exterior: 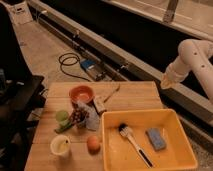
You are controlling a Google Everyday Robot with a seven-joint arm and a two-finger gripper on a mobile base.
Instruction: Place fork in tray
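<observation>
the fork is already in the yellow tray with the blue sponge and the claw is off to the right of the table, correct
No. The fork lies on the wooden table near the orange bowl, outside the yellow tray, as the camera view shows. The blue sponge is in the tray, and the claw is off to the table's right.

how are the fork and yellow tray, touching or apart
Apart: camera view shows bare table between fork and tray. Hand hangs beyond the table's right edge.

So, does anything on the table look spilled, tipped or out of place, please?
Nothing stands out. The fork lies slanted on the table behind the tray, not yet in it; the hand hangs beside the table's far corner.
</observation>
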